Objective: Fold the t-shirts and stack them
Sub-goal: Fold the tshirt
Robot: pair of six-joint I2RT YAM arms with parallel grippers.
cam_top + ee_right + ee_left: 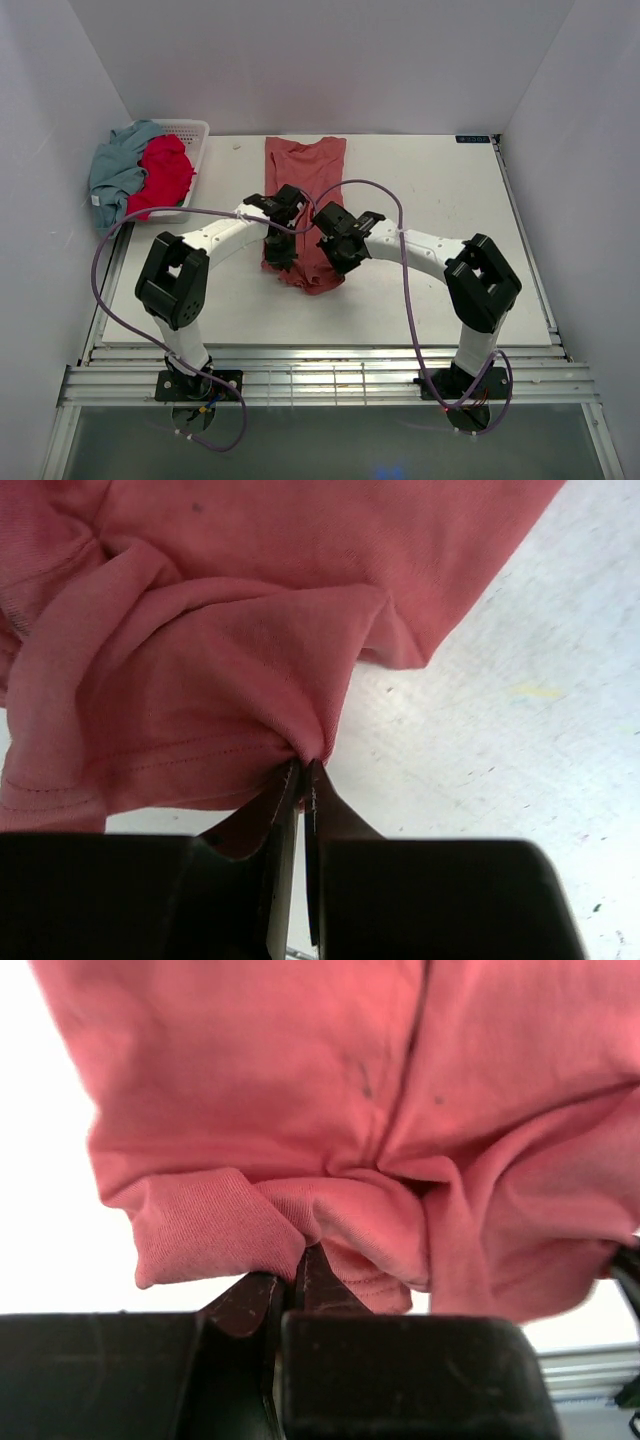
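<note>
Left end effector (300,1260) and right end effector (303,767) — both pinching salmon-red t-shirt (305,165).

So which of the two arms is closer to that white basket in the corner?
Left. The left fingers pinch the salmon-red shirt mid-table, the basket beyond them at the far-left corner; the right fingers pinch the same shirt alongside, farther from the basket.

Overhead, middle of salmon-red t-shirt (305,160) behind left claw (300,1265) and right claw (303,770); far part beyond wrist-view edges.
</note>
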